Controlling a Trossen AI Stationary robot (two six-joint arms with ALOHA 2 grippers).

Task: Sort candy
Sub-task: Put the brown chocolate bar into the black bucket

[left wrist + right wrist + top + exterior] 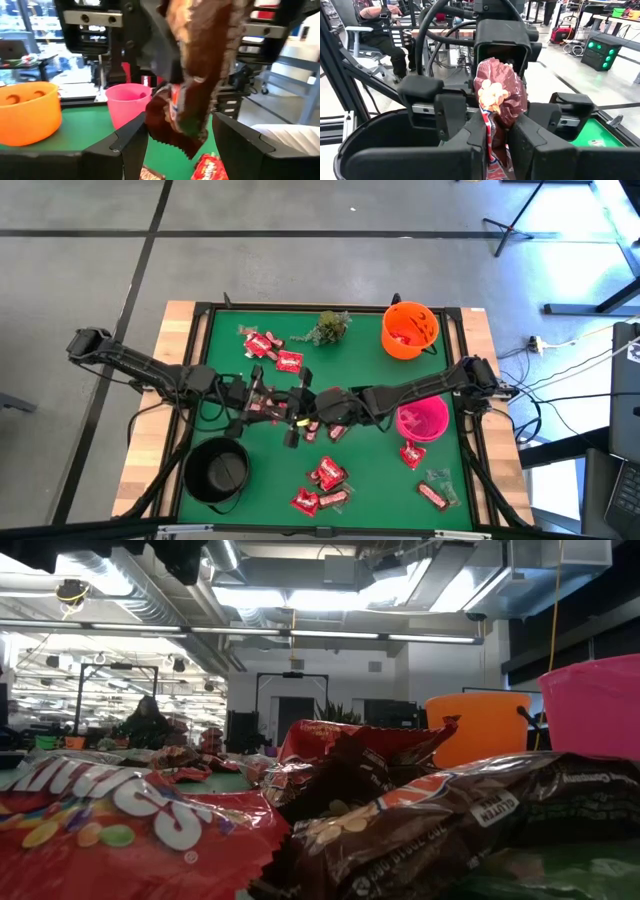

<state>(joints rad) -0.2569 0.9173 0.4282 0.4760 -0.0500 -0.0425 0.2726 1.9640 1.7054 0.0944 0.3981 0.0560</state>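
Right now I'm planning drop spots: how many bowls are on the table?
3: orange bowl at the far right, pink bowl right of centre, black bowl near left. None seem hidden.

We see bright ceiling lights (300, 595) flaring white in the low view, its nearest candy (120, 815) soft and unfocused. The wrist views blur close up; the overhead worktop (370, 380) is evenly lit.

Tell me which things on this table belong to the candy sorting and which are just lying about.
Part of the job:
- brown candy bar, clamped in the right gripper over the table's centre, facing the open left gripper
- red candy packets scattered on the mat
- orange bowl, pink bowl, black bowl

Just lying about:
- green plant sprig
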